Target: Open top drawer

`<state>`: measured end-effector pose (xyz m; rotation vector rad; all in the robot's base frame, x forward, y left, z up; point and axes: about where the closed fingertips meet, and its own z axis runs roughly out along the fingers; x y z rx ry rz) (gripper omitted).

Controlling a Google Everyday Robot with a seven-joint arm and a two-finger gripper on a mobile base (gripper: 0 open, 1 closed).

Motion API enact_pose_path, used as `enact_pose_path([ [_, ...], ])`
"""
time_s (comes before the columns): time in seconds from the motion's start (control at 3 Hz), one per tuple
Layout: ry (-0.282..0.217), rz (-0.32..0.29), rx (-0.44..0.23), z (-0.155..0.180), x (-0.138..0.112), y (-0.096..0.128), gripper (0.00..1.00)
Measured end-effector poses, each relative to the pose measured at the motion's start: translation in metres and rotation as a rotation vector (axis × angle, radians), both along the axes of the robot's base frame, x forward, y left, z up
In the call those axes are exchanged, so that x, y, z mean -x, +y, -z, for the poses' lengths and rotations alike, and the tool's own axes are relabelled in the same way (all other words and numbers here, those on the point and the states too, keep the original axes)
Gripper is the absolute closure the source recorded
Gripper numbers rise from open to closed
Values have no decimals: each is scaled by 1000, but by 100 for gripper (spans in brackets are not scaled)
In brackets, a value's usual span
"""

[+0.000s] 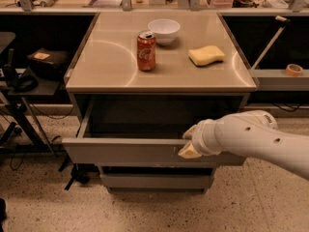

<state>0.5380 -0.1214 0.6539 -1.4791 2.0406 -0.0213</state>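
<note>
Top drawer (120,151) pulled out; end effector (189,144) at front's upper edge, right of centre, open/closed state unclear. Can (146,50) on desk (106,66).

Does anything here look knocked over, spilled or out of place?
Nothing stands out. The red soda can stands upright on the tan tabletop, beside a white bowl and a yellow sponge. The grey top drawer is pulled out, and the robot's pale gripper sits at its front edge.

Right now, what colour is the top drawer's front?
Grey; the camera view shows the top drawer pulled out, gripper at its front edge.
</note>
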Motion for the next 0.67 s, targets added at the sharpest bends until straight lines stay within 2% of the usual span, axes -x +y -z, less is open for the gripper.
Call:
enact_pose_path([
  [0.33, -68, -1, 79, -9, 10, -2, 100],
  [0.67, -65, 9, 101, -8, 19, -4, 100],
])
